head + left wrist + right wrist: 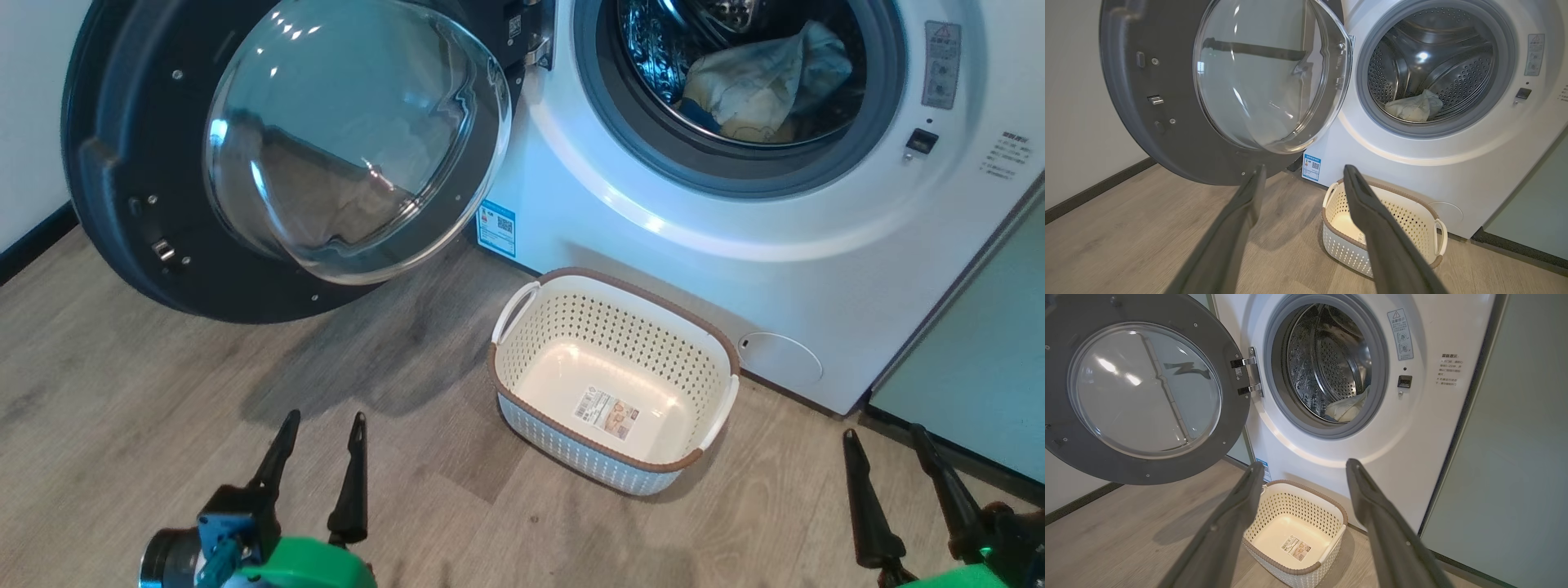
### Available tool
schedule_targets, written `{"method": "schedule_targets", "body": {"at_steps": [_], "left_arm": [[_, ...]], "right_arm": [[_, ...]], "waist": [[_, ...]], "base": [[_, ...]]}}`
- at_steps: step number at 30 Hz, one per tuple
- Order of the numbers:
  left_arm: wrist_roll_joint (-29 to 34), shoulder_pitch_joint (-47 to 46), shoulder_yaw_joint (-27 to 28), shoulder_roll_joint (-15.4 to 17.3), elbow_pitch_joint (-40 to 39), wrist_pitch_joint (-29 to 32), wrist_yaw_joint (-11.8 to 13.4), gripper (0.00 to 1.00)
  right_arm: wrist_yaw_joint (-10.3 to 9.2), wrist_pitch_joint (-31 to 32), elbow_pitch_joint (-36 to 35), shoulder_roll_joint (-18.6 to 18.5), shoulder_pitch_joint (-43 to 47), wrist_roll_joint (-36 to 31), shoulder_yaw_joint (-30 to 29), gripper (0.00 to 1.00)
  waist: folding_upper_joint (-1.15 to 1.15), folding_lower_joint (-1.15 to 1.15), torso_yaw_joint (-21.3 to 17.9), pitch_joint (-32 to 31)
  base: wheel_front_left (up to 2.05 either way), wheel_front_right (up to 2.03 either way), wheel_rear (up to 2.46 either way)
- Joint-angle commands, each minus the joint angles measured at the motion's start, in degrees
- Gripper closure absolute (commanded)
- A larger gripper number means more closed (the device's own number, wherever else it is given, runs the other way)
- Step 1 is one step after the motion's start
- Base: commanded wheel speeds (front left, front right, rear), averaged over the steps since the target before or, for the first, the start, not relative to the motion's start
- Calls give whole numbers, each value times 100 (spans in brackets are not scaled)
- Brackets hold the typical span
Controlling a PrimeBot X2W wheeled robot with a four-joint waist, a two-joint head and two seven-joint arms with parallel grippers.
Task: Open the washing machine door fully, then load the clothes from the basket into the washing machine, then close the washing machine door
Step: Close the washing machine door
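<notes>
Left pincer point(325, 418), right pincer point(883, 431) gape; clothes point(763, 82) seem wholly inside washing machine point(653, 245).

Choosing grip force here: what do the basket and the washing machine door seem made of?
The basket: probably cream plastic, glossy, with moulded holes and a brown rim. The washing machine door: clear bulging bowl, glass or clear plastic, with sharp reflections; dark ring, likely plastic.

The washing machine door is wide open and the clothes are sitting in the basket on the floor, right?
Not quite. The clothes are not in the basket; they lie inside the drum of the washing machine, as the head view shows. The basket on the floor is empty, with just its label sticker inside. The washing machine door is indeed wide open.
</notes>
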Motion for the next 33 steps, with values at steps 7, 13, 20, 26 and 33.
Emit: {"method": "schedule_targets", "body": {"at_steps": [7, 13, 20, 26, 33], "left_arm": [[76, -189, 256, -37, -210, -30, -18, 0], [79, -163, 292, -66, -213, -30, -41, 52], [-83, -182, 323, -135, -412, -30, -355, 100], [-1161, -192, 782, -634, -1080, -30, -1216, 100], [-3553, -336, 1696, -1094, -1833, -30, -2141, 100]], "right_arm": [[-16, -7, -177, -49, -81, 8, 166, 0], [-16, -4, -180, -61, -85, 3, 176, 0], [-16, -4, -184, -62, -94, 1, 166, 0], [-16, 5, -210, -62, -80, -14, 118, 0], [-16, 19, -233, -59, -65, -9, 105, 0]], "waist": [[0, 0, 39, -27], [0, 0, 48, -51], [0, 0, 55, -53], [0, 0, 108, -51], [0, 0, 162, -63]], "base": [[0, 0, 0], [0, 0, 0], [0, 0, 0], [0, 0, 0], [0, 0, 0]]}}
